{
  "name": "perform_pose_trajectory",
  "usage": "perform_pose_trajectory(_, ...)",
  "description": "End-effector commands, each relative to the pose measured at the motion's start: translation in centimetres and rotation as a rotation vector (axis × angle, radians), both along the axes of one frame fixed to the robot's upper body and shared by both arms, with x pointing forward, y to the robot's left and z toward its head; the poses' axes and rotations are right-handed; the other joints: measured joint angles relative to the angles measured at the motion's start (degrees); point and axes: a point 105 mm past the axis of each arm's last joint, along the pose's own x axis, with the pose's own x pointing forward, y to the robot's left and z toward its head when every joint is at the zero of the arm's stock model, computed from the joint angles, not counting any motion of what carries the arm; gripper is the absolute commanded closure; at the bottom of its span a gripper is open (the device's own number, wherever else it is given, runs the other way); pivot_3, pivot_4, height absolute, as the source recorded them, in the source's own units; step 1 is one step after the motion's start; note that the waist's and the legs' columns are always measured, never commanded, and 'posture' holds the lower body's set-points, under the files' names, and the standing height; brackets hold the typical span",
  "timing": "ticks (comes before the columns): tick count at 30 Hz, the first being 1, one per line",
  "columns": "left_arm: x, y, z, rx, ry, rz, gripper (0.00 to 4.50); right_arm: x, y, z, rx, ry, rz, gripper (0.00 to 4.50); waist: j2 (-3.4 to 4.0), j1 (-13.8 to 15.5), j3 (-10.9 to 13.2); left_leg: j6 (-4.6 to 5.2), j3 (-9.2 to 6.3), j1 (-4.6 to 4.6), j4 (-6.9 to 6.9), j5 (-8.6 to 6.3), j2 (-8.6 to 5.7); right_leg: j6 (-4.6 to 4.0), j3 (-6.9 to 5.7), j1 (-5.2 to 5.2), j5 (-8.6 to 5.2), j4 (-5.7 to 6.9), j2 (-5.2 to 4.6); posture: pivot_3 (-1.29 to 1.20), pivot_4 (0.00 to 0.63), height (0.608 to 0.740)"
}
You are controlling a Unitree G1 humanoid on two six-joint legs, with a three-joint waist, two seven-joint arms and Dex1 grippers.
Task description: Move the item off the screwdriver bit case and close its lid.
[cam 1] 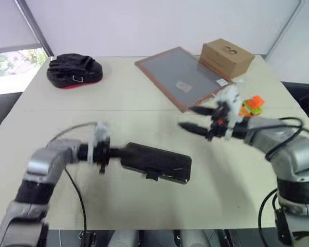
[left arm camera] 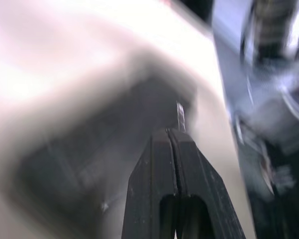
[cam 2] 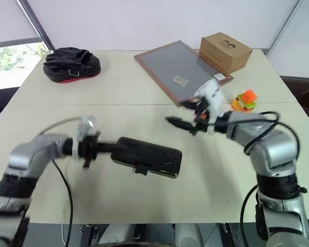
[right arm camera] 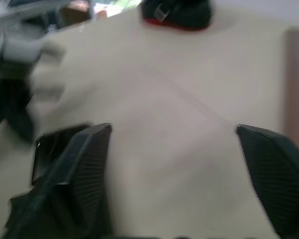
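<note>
Left claw (cam 1: 124, 153) is pressed together beside the closed screwdriver bit case (cam 1: 157, 162) mid-bench; right claw (cam 1: 194, 119) is spread, empty. Rigid and flat, the case is best pinched at an edge. The light item (cam 1: 252, 105) sits apart.

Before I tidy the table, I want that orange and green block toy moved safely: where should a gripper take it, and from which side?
Grip the orange and green block toy across its narrow stacked body, coming from above. It sits small and free on the table, with the cardboard box behind it.
</note>
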Motion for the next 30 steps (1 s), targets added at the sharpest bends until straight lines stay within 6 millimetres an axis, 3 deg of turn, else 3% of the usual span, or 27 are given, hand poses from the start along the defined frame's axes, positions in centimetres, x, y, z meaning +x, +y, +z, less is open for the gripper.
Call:
perform_pose_trajectory(1,0.4,0.3,4.4,-0.107,-0.065,0.004,4.50,-2.2,2.6,-0.5,-0.038,-0.044,0.096,2.53,0.05,-0.5,0.0,-0.10,0.05,0.02,-0.01,0.06,0.00,0.00,0.02,0.00,0.00,-0.01,0.00,0.00,0.150,0.740)
perform_pose_trajectory(4,1.4,-0.5,5.2,-0.090,-0.109,-0.008,4.50,-3.8,4.2,-1.9,-0.052,-0.010,0.152,4.17,0.07,-1.1,0.0,-0.24,0.12,0.04,-0.02,0.13,-0.02,0.01,0.06,0.02,-0.01,-0.06,-0.01,0.00,0.150,0.740)
perform_pose_trajectory(5,2.1,-0.9,4.8,-0.058,-0.130,-0.010,4.50,-4.3,4.7,-2.6,-0.078,-0.001,0.169,4.47,0.06,-1.2,0.0,-0.24,0.13,0.04,-0.01,0.14,-0.02,0.01,0.06,0.01,-0.01,-0.06,0.00,0.00,0.150,0.740)
perform_pose_trajectory(7,3.2,-1.6,3.6,0.002,-0.155,-0.017,4.50,-5.0,5.2,-3.4,-0.108,0.009,0.186,4.47,0.05,-1.1,0.0,-0.25,0.12,0.06,-0.01,0.15,-0.02,0.01,0.05,0.03,-0.01,-0.02,0.01,0.00,0.150,0.740)
perform_pose_trajectory(11,5.6,-3.7,-1.5,0.168,-0.198,-0.037,4.50,-6.4,6.4,-4.7,-0.166,0.007,0.245,4.47,0.03,-1.0,-0.1,-0.25,0.12,0.08,0.00,0.15,-0.04,0.00,0.04,0.06,0.00,-0.02,0.02,0.00,0.150,0.740)
perform_pose_trajectory(17,6.8,-6.0,-5.9,0.266,-0.183,-0.104,4.50,-6.3,7.8,-5.8,-0.214,-0.015,0.245,4.47,-0.03,-1.1,0.0,-0.22,0.14,0.03,0.01,0.14,-0.04,0.01,0.04,0.03,0.00,-0.05,0.04,0.00,0.150,0.740)
perform_pose_trajectory(23,6.6,-6.8,-8.2,0.378,-0.237,-0.187,4.50,-6.5,8.4,-7.7,-0.275,-0.012,0.244,4.47,-0.07,-1.2,-0.1,-0.15,0.13,0.04,0.02,0.10,-0.03,0.01,0.04,0.04,0.00,-0.03,0.06,0.00,0.150,0.740)
perform_pose_trajectory(30,6.5,-6.9,-8.6,0.390,-0.251,-0.209,4.50,-6.5,8.0,-8.6,-0.341,-0.013,0.274,4.47,-0.10,-1.1,-0.1,0.04,0.11,0.06,0.15,-0.01,-0.03,0.01,0.02,0.09,0.00,0.04,0.08,0.00,0.150,0.740)
